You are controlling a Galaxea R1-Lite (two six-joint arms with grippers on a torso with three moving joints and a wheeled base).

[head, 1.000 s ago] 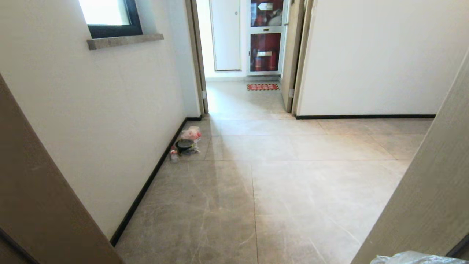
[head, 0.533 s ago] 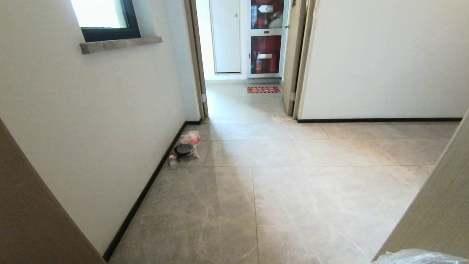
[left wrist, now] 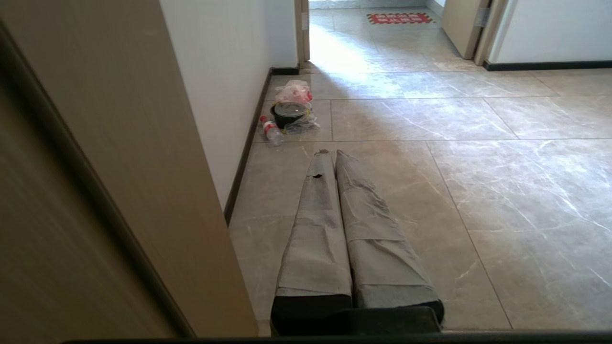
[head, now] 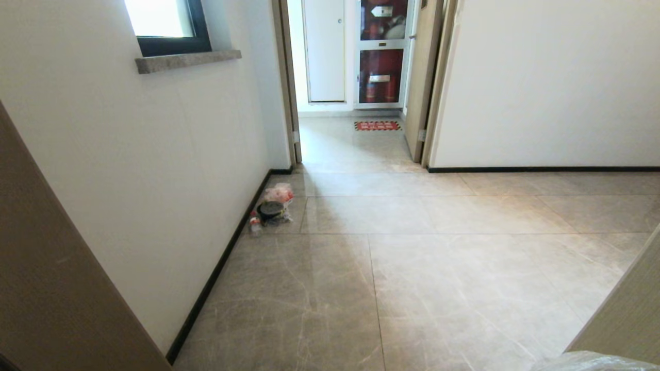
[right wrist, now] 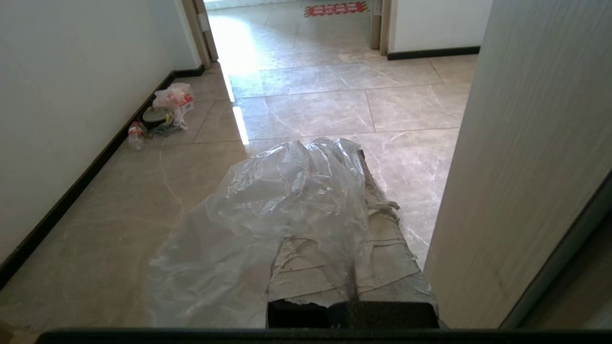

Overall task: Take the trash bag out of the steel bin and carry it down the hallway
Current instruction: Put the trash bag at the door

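The trash bag [right wrist: 287,191] is out of the bin, which is nowhere in view; its thin plastic drapes over the right gripper [right wrist: 358,157], whose fingers are closed together on it. The left gripper [left wrist: 330,154] is closed too, holding nothing. The carry has just begun: most of the hallway [head: 412,232] lies ahead toward 12 o'clock, with litter [head: 270,208] by the wall at 11.

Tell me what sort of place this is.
Likely an apartment hallway: glossy beige floor tiles, white walls with black baseboard, and an open doorway ahead with a red mat beyond.
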